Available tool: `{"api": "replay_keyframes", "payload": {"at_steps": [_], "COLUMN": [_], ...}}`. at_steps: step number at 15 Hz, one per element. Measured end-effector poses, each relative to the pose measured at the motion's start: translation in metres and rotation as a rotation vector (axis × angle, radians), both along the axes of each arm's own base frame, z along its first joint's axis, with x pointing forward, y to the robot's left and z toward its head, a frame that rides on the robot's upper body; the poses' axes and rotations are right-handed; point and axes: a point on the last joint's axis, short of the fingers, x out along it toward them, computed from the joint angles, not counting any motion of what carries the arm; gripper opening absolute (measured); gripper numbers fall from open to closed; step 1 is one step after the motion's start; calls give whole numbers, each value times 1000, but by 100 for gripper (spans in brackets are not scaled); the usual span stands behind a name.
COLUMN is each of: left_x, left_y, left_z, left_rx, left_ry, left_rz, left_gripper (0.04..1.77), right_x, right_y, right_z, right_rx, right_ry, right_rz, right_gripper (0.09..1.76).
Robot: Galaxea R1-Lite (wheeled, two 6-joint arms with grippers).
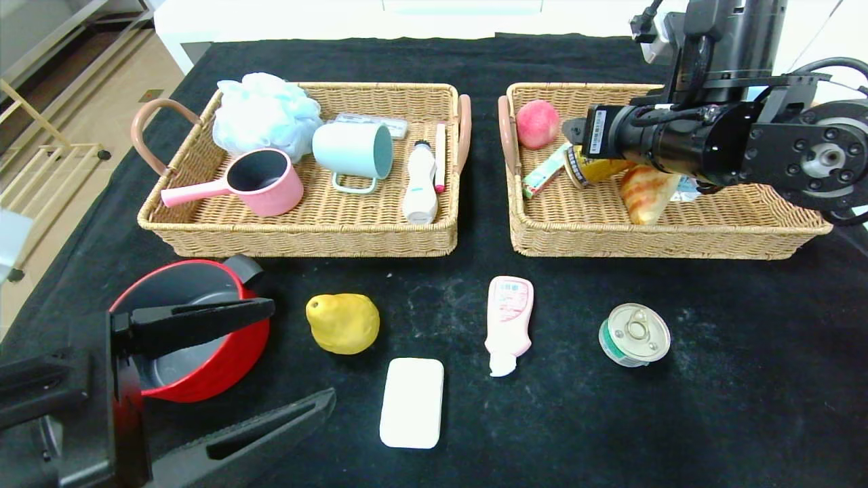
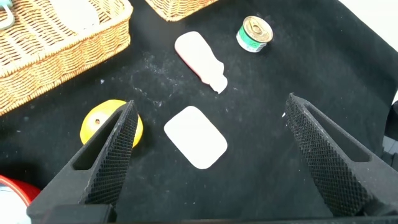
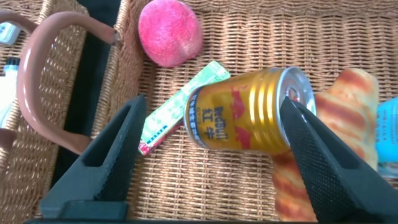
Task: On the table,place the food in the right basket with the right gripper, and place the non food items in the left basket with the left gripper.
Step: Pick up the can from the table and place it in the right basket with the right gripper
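Head view showed the sorting well past its midpoint but not finished. The left basket already held a blue bath pouf, a pink saucepan, a mint mug, a flat clear case, a white tube-like item and a slim pink stick. The right basket held a peach, a green-and-white wrapped stick, a piece of bread and a gold drink can, with a blue-labelled packet partly hidden behind the arm. The right gripper hung over that basket with its fingers spread apart on either side of the can, which lay tilted on the weave against the wrapped stick and the bread; one finger was close to the can's top end, and I judged the can as delivered rather than gripped. On the table five things remained: a red pot, a yellow pear, a white soap-like bar, a pink squeeze bottle and a sealed tin. The pear and tin looked like food for the right arm, the pot, bar and bottle for the left. The left gripper hovered well above the table near the pot and the bar with its fingers wide apart and nothing between them.
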Motion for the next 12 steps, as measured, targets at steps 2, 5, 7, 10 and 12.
{"api": "replay_keyframes", "payload": {"at_steps": [2,5,7,10,12], "left_x": [0,1,1,2,3], "left_y": [0,0,-1,-1,1], "left_z": [0,0,-1,0,1], "left_rx": [0,0,2,0,-3], "left_ry": [1,3,5,3,-2], "left_rz": [1,2,2,5,15], "left_gripper": [172,172,172,172,172], "right_x": [-5,-17,-27,-46,-61], "right_y": [-1,-4,-7,-14,-20], "right_z": [-2,-2,1,-1,-3], "right_rx": [-16,-35,-39,-68,-83], "right_ry": [30,68,75,129,161], "right_rz": [4,11,16,24,30], "right_gripper": [161,164,166,167,168]}}
